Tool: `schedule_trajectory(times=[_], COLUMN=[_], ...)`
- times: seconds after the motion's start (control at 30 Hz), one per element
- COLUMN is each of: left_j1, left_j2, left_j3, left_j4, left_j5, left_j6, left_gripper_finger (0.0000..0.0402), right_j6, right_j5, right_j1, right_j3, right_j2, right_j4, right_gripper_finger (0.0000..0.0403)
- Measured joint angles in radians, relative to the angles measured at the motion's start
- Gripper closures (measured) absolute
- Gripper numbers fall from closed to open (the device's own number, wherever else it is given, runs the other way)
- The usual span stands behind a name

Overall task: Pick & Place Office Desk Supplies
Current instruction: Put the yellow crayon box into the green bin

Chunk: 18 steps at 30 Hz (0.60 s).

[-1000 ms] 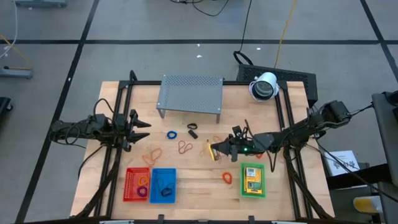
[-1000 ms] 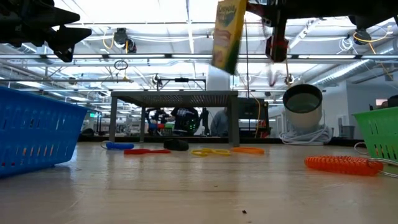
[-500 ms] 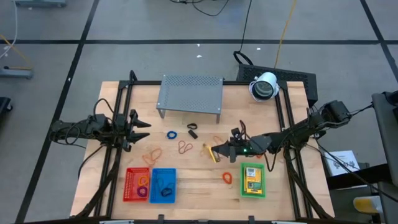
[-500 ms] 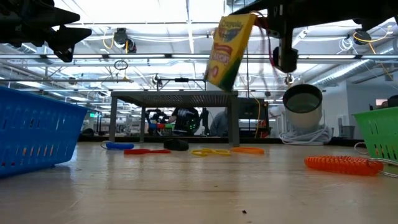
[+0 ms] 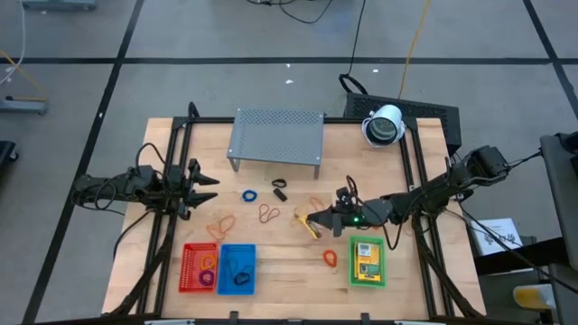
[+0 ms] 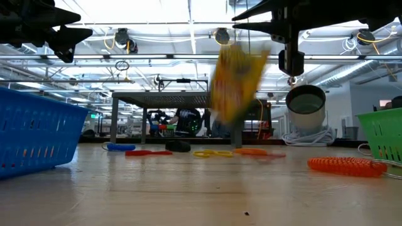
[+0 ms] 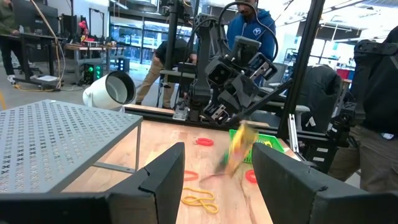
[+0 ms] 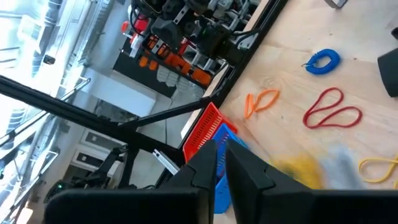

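no readable text anywhere, yellow packet (image 6: 235,78) in mid-air blurred so its print is illegible, packet in green basket (image 5: 367,262) shows print too small to read

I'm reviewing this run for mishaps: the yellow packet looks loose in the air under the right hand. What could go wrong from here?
1. The yellow packet is free of the right hand over bare table, not over the green basket, so it will likely land outside and need re-picking.
2. It may drop onto the rubber-band loops and scatter or cover them.
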Motion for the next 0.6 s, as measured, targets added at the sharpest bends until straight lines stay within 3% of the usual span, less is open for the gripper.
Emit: schedule_trajectory(times=[0.17,0.47,0.6], left_j1=[0.000,0.000,0.000], left_j2=[0.000,0.000,0.000], left_j3=[0.000,0.000,0.000], left_j4=[0.000,0.000,0.000], left_j5=[0.000,0.000,0.000], left_j6=[0.000,0.000,0.000], left_gripper_finger=[0.0204,0.0204,0.0204], right_j6=[-0.076,-0.074,-0.087], right_j5=[-0.026,-0.023,-0.023], right_j1=[0.005,0.005,0.020], right_j3=[0.000,0.000,0.049], right_j2=[0.000,0.000,0.000], right_j4=[0.027,0.027,-0.138], right_gripper_finger=[0.0398,0.0402,0.0398])
